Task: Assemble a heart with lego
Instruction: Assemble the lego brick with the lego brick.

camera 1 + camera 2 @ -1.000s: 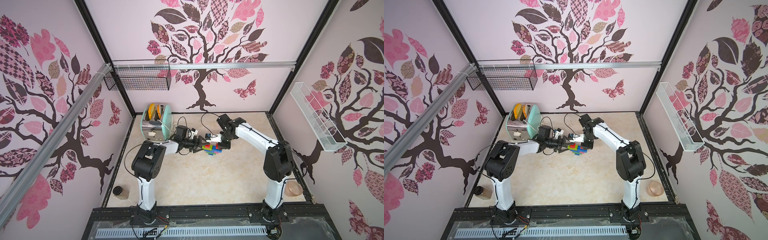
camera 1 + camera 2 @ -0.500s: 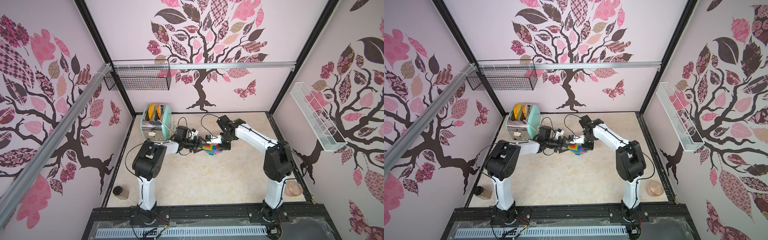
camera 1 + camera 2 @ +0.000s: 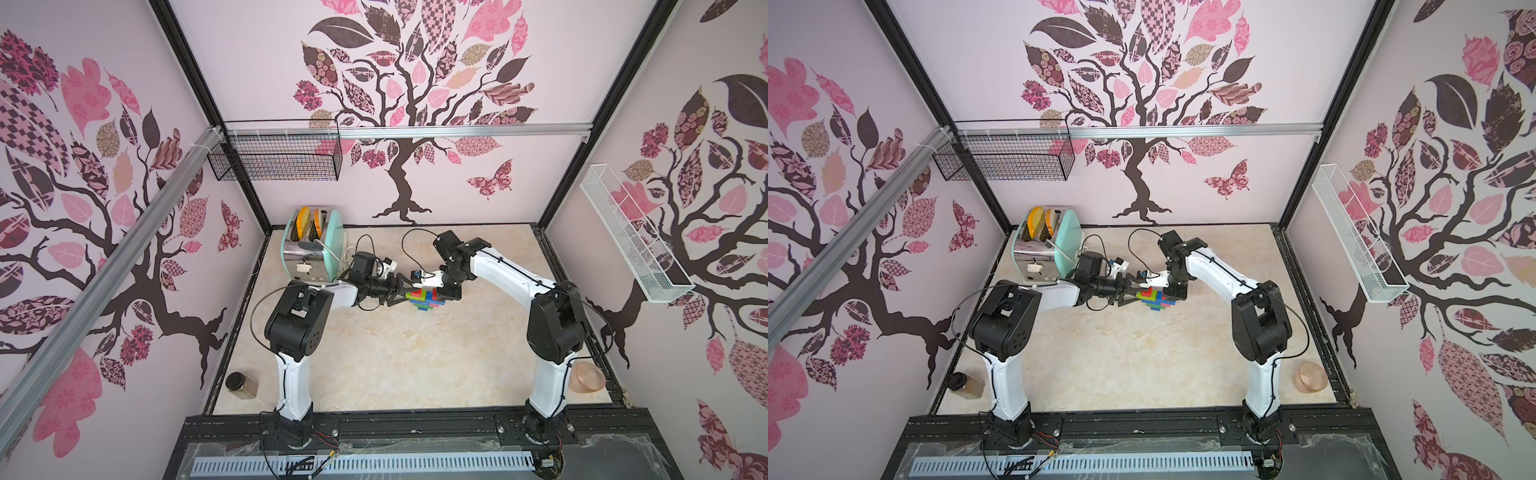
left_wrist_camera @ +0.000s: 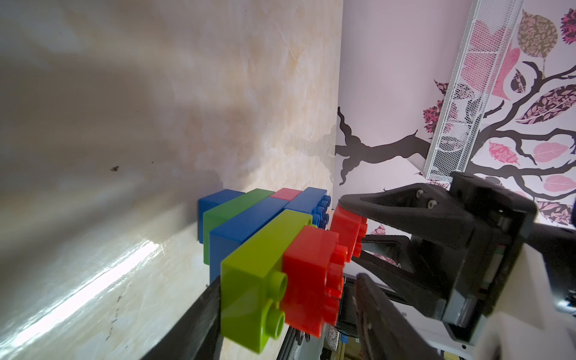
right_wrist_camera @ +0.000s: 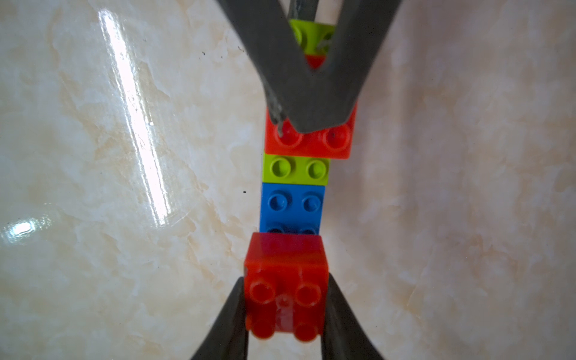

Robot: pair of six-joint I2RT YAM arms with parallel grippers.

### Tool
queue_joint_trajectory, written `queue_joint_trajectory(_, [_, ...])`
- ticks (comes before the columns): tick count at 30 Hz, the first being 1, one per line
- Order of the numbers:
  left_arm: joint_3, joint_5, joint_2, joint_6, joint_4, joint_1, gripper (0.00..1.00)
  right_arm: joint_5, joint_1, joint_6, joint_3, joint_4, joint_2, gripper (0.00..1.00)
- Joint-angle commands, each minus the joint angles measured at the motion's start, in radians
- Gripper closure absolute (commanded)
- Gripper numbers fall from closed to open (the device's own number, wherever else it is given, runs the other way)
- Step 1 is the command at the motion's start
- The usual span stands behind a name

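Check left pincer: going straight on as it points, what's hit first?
Probably the heart: the left pincer straddles its lime brick and red brick, so the table-side finger would butt the long blue brick. Beyond lies the right pincer with a second red brick; depth unclear.

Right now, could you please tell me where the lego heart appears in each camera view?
In a top view: the heart, just below and right of picture centre.
In a top view: just below picture centre.
Left wrist: lower middle, seen side-on.
Right wrist: central column.
Shared landmark: the right gripper, shut on the red brick at its end.
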Motion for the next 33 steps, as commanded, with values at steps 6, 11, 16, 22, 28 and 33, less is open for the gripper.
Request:
queue_joint_trajectory(6, [0.014, 0.014, 0.024, 0.009, 0.013, -0.004, 0.34, -0.019, -0.010, -0.011, 0.004, 0.011, 0.030, 0.75])
queue_joint_trajectory(11, [0.010, 0.011, 0.029, 0.010, 0.013, -0.004, 0.35, -0.026, -0.015, -0.009, 0.005, 0.009, 0.046, 0.75])
queue_joint_trajectory(16, [0.009, 0.013, 0.032, 0.010, 0.013, -0.003, 0.37, -0.031, -0.017, -0.008, 0.004, 0.010, 0.051, 0.75])
queue_joint_trajectory(22, [0.009, 0.014, 0.035, 0.009, 0.013, -0.004, 0.38, -0.024, -0.016, -0.003, -0.003, 0.045, 0.038, 0.75])
queue_joint_trajectory(28, [0.013, 0.015, 0.037, 0.008, 0.013, -0.004, 0.38, -0.044, -0.030, -0.020, -0.005, 0.049, 0.035, 0.75])
queue_joint_trajectory(33, [0.016, 0.016, 0.038, 0.008, 0.012, -0.004, 0.38, -0.061, -0.036, -0.040, 0.006, 0.036, 0.057, 0.74])
